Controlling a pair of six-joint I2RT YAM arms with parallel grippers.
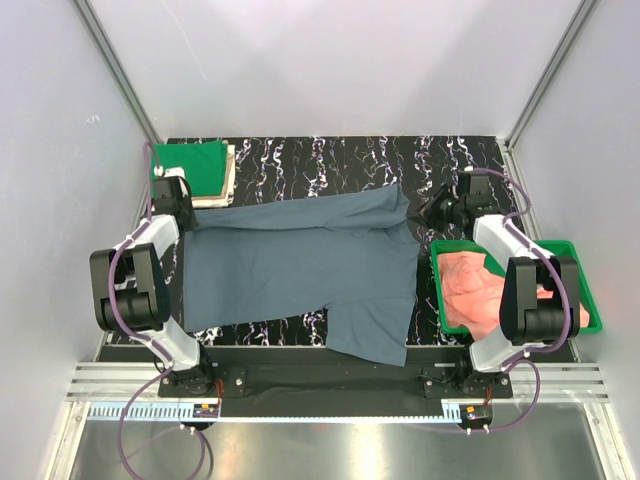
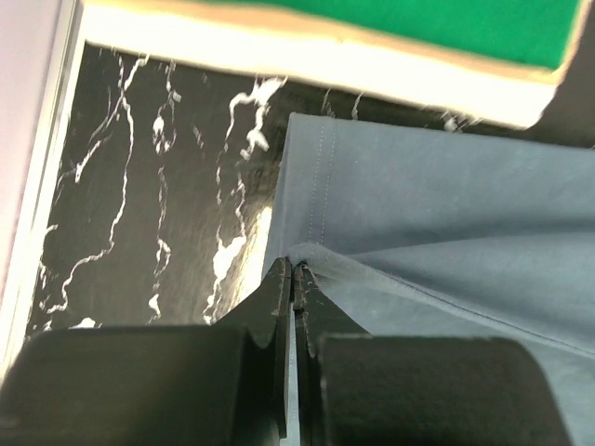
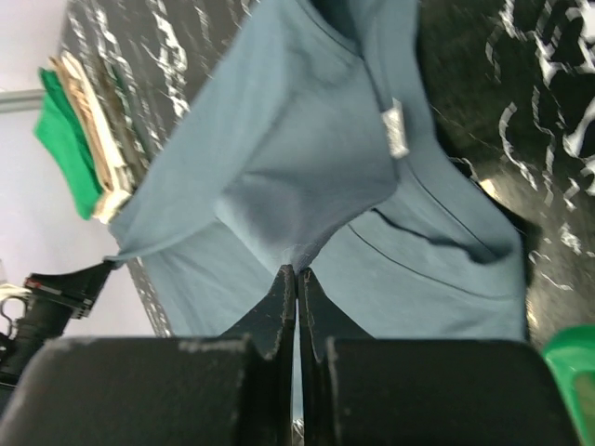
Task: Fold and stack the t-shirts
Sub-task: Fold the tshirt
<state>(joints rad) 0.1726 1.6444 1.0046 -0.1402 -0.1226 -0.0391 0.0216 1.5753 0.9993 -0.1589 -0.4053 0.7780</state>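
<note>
A slate blue-grey t-shirt (image 1: 300, 265) lies spread across the black marbled table (image 1: 330, 155), one sleeve reaching the near edge. My left gripper (image 1: 188, 222) is shut on its left hem edge; in the left wrist view the fingertips (image 2: 295, 267) pinch a raised ridge of the blue cloth (image 2: 437, 214). My right gripper (image 1: 422, 215) is shut on the shirt near the collar, and in the right wrist view the cloth (image 3: 307, 158) rises in a peak into the closed tips (image 3: 297, 270). A folded bright green t-shirt (image 1: 190, 163) sits on a beige one (image 1: 224, 190) at the back left.
A rigid green tray (image 1: 592, 300) at the right edge holds crumpled salmon-pink t-shirts (image 1: 472, 290), partly hidden by the right arm. Grey walls close in the table on three sides. The folded stack (image 2: 279, 56) lies just beyond the left gripper.
</note>
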